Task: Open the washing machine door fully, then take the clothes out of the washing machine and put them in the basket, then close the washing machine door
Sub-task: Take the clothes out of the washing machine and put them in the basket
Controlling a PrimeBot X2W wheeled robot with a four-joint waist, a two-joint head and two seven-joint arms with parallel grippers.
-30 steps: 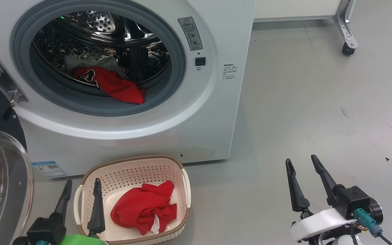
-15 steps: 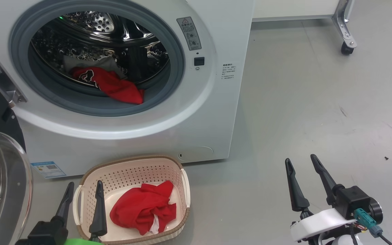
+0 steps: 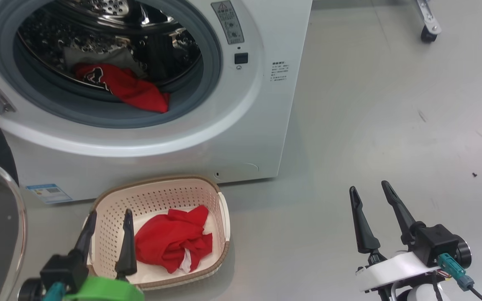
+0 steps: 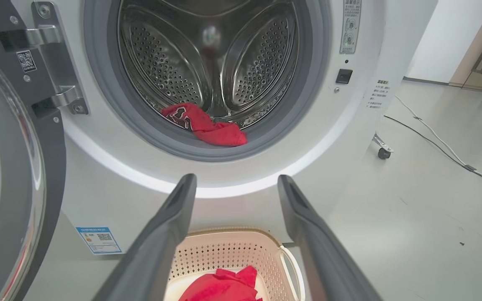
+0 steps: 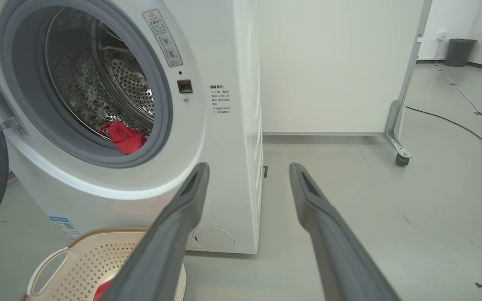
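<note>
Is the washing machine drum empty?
No, a red jersey lies at the front of the drum, its end reaching the grey gasket.

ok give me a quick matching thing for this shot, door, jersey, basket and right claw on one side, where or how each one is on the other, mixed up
Things
1. washing machine door
2. red jersey
3. basket
4. right claw

Place or state
a. on the floor, red cloth inside
b. open, holding nothing, over bare floor
c. swung open, on the robot's left
d. lying in the drum

Pairs: 1-c, 2-d, 3-a, 4-b
</note>
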